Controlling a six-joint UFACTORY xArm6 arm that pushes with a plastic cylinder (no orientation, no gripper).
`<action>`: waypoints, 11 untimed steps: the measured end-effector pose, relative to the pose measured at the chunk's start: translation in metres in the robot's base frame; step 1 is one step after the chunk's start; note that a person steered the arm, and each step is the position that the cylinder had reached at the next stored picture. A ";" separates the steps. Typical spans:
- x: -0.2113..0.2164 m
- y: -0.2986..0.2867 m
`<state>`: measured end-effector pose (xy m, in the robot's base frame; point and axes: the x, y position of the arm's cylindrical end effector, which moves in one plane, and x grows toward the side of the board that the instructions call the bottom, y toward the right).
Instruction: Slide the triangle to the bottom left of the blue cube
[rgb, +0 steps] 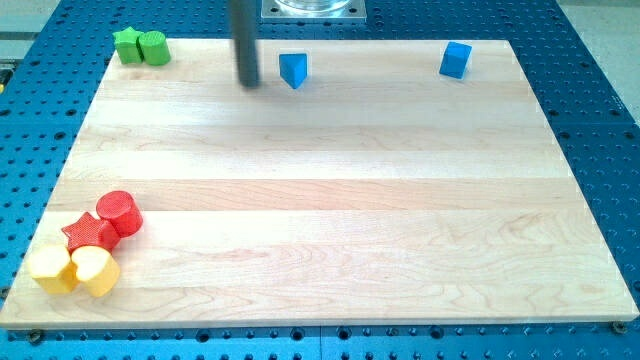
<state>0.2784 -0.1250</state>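
A blue triangle (293, 70) stands on the wooden board near the view's top, left of centre. A blue cube (455, 60) stands at the view's top right, well apart from the triangle. My tip (247, 83) is the lower end of the dark rod that comes down from the view's top. It rests on the board just to the left of the blue triangle, with a small gap between them.
A green star (127, 45) and a green cylinder (153, 47) sit together at the top left corner. At the bottom left a red cylinder (119, 212), a red star (88, 234), a yellow block (50, 268) and a yellow heart (96, 270) cluster near the board's edge (320, 322).
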 end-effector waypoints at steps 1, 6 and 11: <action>0.000 0.055; -0.026 0.146; -0.012 0.247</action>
